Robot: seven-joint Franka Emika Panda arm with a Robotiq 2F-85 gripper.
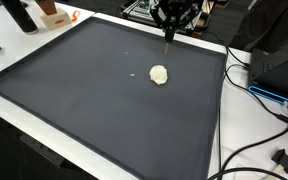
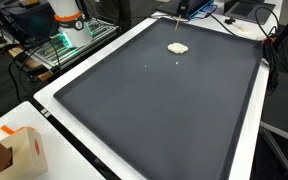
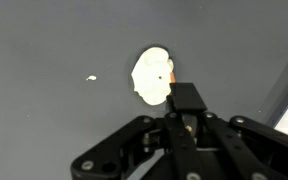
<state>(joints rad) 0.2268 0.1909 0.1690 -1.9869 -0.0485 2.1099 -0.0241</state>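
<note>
A white, lumpy blob (image 1: 159, 74) lies on a large dark mat (image 1: 84, 100), toward its far side; it shows in both exterior views (image 2: 177, 47) and in the wrist view (image 3: 150, 76). My gripper (image 1: 172, 18) hangs above the mat's far edge, just behind the blob. Its fingers (image 3: 187, 100) are shut on a thin orange-brown stick (image 1: 168, 42) that points down toward the mat. The stick's tip (image 3: 172, 74) shows at the blob's edge in the wrist view. The tip touches neither the blob nor the mat.
A tiny white crumb (image 1: 125, 53) lies on the mat beside the blob, also in the wrist view (image 3: 91, 78). Black cables (image 1: 249, 90) and a dark box (image 1: 284, 65) sit beside the mat. A cardboard box (image 2: 19, 150) stands at one corner. An orange-and-white object (image 2: 69, 20) stands beyond the mat.
</note>
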